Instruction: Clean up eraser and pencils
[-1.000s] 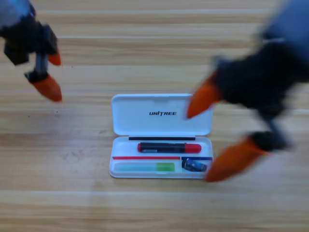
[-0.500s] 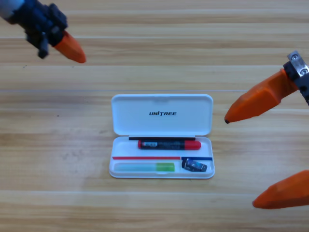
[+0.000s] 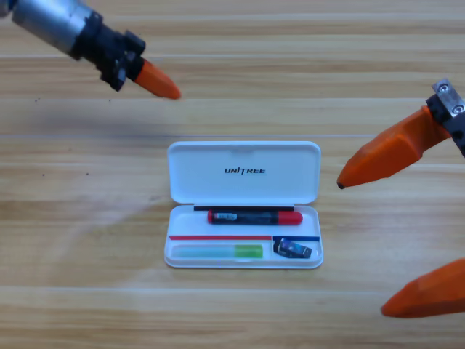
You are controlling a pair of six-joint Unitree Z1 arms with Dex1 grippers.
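The white case [image 3: 243, 190] lies open at the table's middle, its lid folded back. In its upper slot rests the black pencil with red ends [image 3: 254, 217]. The whitish pencil with the green end [image 3: 218, 251] fills the lower left slot. The eraser [image 3: 292, 249] sits in the lower right compartment. My left gripper [image 3: 166, 87] hovers above and left of the lid, its orange jaws showing as one closed wedge with nothing held. At the picture's right edge my right gripper [image 3: 362, 248] stands wide open, large and partly cut off, beside the case.
Bare wooden table [image 3: 87, 240] surrounds the case on all sides. The left arm's grey body [image 3: 54, 18] enters from the top left corner.
The left gripper has swung right and slightly down toward the case lid, its jaws closed from open. The right gripper drew back from the case to the right edge, then held still.
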